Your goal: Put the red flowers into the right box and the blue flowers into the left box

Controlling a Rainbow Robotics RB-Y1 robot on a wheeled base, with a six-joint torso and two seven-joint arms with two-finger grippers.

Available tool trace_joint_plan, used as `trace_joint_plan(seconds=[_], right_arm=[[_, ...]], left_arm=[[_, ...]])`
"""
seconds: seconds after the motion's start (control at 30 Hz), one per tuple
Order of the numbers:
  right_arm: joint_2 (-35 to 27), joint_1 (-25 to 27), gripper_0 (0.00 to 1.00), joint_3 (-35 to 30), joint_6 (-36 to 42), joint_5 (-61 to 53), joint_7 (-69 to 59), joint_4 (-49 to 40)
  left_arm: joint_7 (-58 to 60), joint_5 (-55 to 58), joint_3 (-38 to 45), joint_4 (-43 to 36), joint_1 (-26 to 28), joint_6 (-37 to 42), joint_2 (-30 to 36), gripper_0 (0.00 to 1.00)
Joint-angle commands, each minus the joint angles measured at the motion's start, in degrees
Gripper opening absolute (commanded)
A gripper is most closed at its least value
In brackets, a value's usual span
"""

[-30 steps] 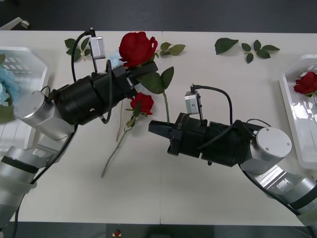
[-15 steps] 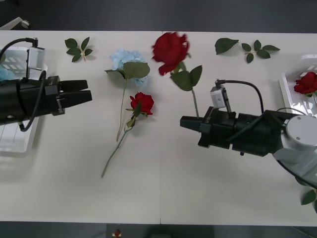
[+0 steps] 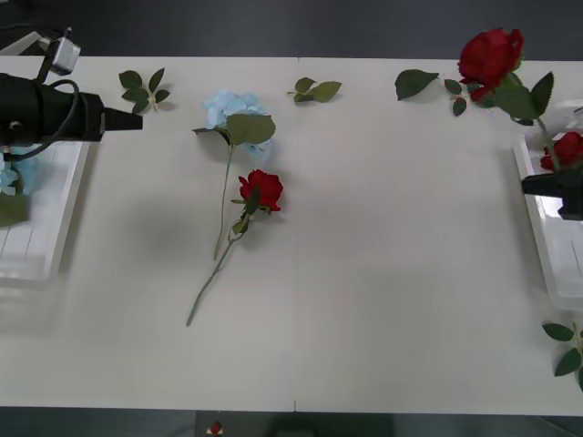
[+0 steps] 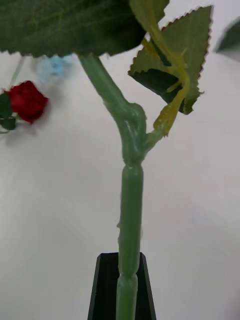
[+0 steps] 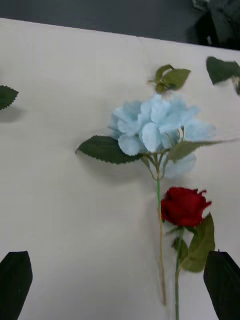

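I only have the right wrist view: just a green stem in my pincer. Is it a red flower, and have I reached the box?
Observer: Yes. The right pincer is holding the held rose, and its head is deep red.
Operator: And the box?
Observer: The pincer is at the inner rim of the right box. One boxed rose is already lying in it.
Operator: Where is the other arm?
Observer: The left pincer is open and empty. It is by the far corner of the left box.
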Motion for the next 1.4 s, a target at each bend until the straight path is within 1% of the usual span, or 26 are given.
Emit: trace_joint_plan(seconds=[0.03,0.07,0.1,0.2,0.37,0.57,0.73,0.9,1.03,1.07,1.1,1.13,1.17,1.2,1.23,1.27,1.3,1.37,1.4], right_arm=[[-1.55,0.93,0.0,-0.28,0.31,4.6,-1.98,7.01],[-1.64,0.93,0.0,-0.28,0.4,5.12,-2.25,7.54],[-1.64,0.84,0.0,-0.28,1.1,7.94,-4.35,11.06],[-1.11,0.84,0.0,-0.28,1.1,11.63,-5.59,14.83],[1.44,0.58,0.0,-0.28,-0.31,17.17,-6.55,21.78],[5.13,0.49,0.0,-0.28,-2.68,23.58,-6.73,28.02],[8.03,-0.3,0.0,-0.28,-5.31,26.39,-7.08,33.12],[11.02,-2.5,0.0,-0.36,-6.46,27.1,-6.73,38.21],[12.51,-4.25,0.0,-0.28,-6.55,31.84,-6.64,41.38],[12.6,-4.43,0.04,-0.28,-6.46,32.55,-6.64,41.64],[12.86,-4.69,0.18,-0.36,-6.46,33.78,-6.64,42.17],[13.04,-4.96,0.35,-0.36,-6.46,34.66,-6.55,42.52],[13.04,-5.04,0.47,-0.28,-6.37,35.18,-6.55,42.7],[13.13,-5.04,0.56,-0.36,-6.46,35.18,-6.55,42.7],[13.13,-5.04,0.64,-0.36,-6.37,35.09,-6.55,42.7],[13.13,-5.04,0.68,-0.28,-6.37,35.09,-6.55,42.61],[13.13,-5.13,0.76,-0.36,-5.75,35.09,-6.46,42.43],[13.04,-5.48,0.87,-0.36,-4.88,34.48,-6.2,42.26],[13.04,-5.66,0.91,-0.28,-4.35,33.78,-6.02,42.17]], left_arm=[[4.75,-8.01,-3.81,-0.73,-3.0,-6.31,-5.15,1.0],[5.19,-8.71,-3.99,-0.73,-3.09,-6.84,-5.5,1.0],[7.65,-12.67,-5.4,-0.73,-3.62,-9.74,-7.43,1.0],[11.6,-18.64,-7.24,-0.82,-4.14,-13.34,-9.98,1.0],[18.46,-29.63,-9.79,-0.82,-4.32,-16.94,-14.55,1.0],[24.08,-38.68,-10.93,-2.14,-4.23,-17.56,-18.6,1.0],[29.0,-46.06,-12.69,-3.54,-4.23,-17.47,-20.62,1.0],[31.38,-50.11,-13.92,-3.72,-4.23,-17.56,-21.41,1.0],[31.47,-51.43,-14.01,-3.98,-3.35,-17.56,-22.38,1.0],[31.38,-51.43,-14.01,-3.98,-3.35,-17.56,-22.46,1.0],[31.29,-51.78,-14.01,-3.98,-3.27,-17.56,-22.82,1.0],[31.2,-52.04,-14.1,-3.98,-3.18,-17.56,-22.9,1.0],[31.2,-52.3,-14.01,-3.98,-3.18,-17.56,-23.08,1.0],[31.2,-52.66,-14.01,-3.98,-3.09,-17.56,-23.43,1.0],[31.2,-53.36,-14.01,-3.98,-2.91,-17.56,-23.78,1.0],[31.29,-53.97,-14.01,-3.98,-2.91,-17.56,-23.96,1.0],[31.29,-55.2,-14.01,-3.98,-2.65,-17.56,-24.57,1.0],[31.55,-57.23,-14.01,-3.98,-2.21,-17.56,-25.45,1.0],[31.55,-57.93,-14.01,-3.98,-2.12,-17.47,-25.72,1.0]])
